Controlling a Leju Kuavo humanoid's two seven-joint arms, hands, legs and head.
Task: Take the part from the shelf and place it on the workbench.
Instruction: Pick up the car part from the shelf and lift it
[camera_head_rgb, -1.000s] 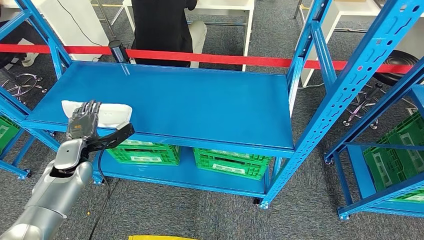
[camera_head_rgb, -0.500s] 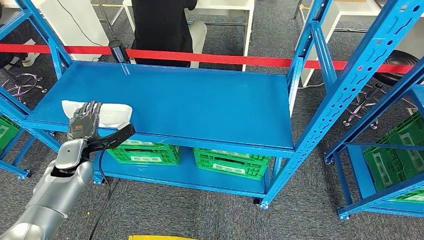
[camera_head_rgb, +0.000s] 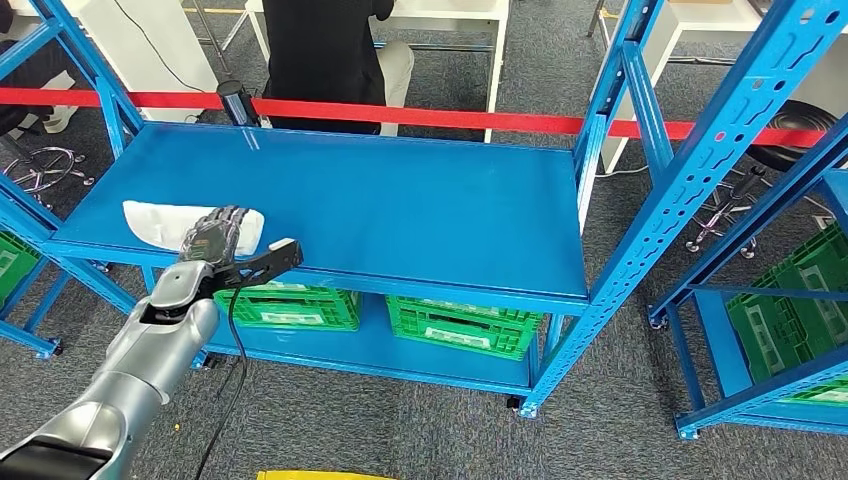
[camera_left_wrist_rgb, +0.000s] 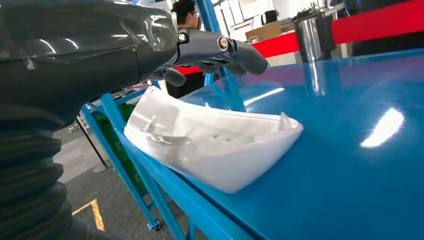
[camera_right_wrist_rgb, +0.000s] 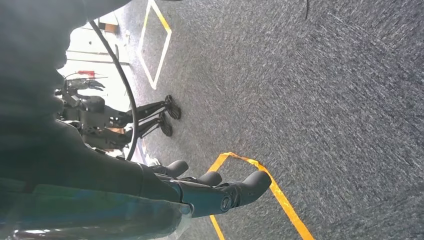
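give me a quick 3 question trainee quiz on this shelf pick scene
1. True or false: the left hand has already lifted the white part off the blue shelf.
2. Which hand hangs over the grey carpet floor? A) left B) right
3. Fill in: the crates on the lower shelf level are ____ in colour.

Key
1. False: the part lies flat on the shelf, with the fingers above its near end.
2. B, the right hand.
3. Green.

Grey carpet (camera_head_rgb: 400, 420) lies under blue metal racking (camera_head_rgb: 700, 160). Green crates (camera_head_rgb: 460, 325) sit low, just beyond my hand. Farther off, red tape (camera_head_rgb: 450, 117), a white desk (camera_head_rgb: 440, 15), a seated person (camera_head_rgb: 320, 50).
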